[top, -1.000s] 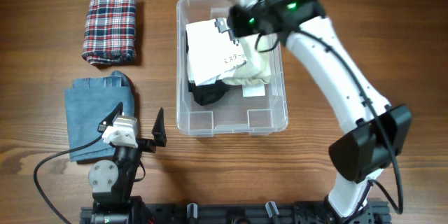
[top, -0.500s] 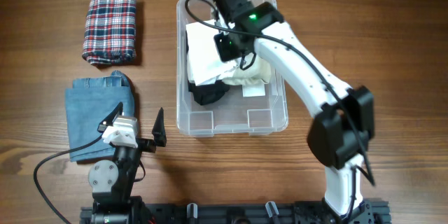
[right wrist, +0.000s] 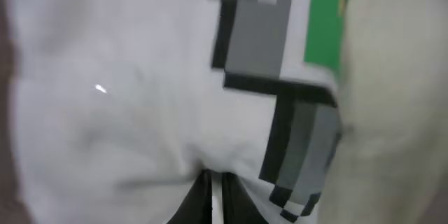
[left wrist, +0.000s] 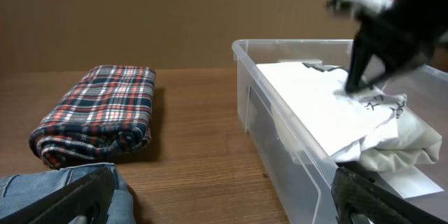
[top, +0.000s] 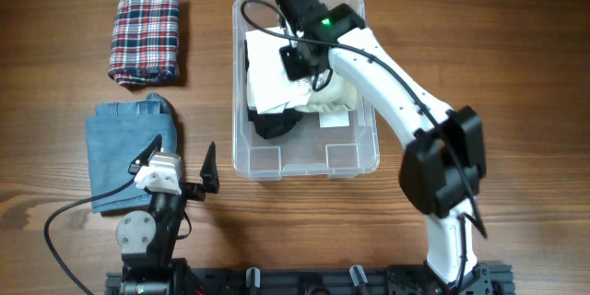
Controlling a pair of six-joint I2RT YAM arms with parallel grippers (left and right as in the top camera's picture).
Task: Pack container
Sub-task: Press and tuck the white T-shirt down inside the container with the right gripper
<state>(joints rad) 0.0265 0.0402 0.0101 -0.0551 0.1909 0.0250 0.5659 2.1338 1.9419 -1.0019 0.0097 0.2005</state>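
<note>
The clear plastic container (top: 304, 168) stands mid-table and holds a white printed shirt (top: 267, 69), a cream garment (top: 336, 97) and a black garment (top: 275, 124). My right gripper (top: 297, 55) reaches down into it, shut on a pinched fold of the white shirt (right wrist: 126, 91); the wrist view shows the dark fingertips (right wrist: 217, 192) closed with cloth between them. My left gripper (top: 180, 161) rests open near the front edge, left of the container (left wrist: 280, 133), with nothing between its fingers (left wrist: 77, 199).
A folded plaid cloth (top: 146, 35) lies at the back left. Folded blue jeans (top: 124, 152) lie in front of it, beside my left gripper. Bare wood shows right of the container.
My right gripper has shifted left and down onto the white shirt and closed on a fold of it. The left arm has not moved.
</note>
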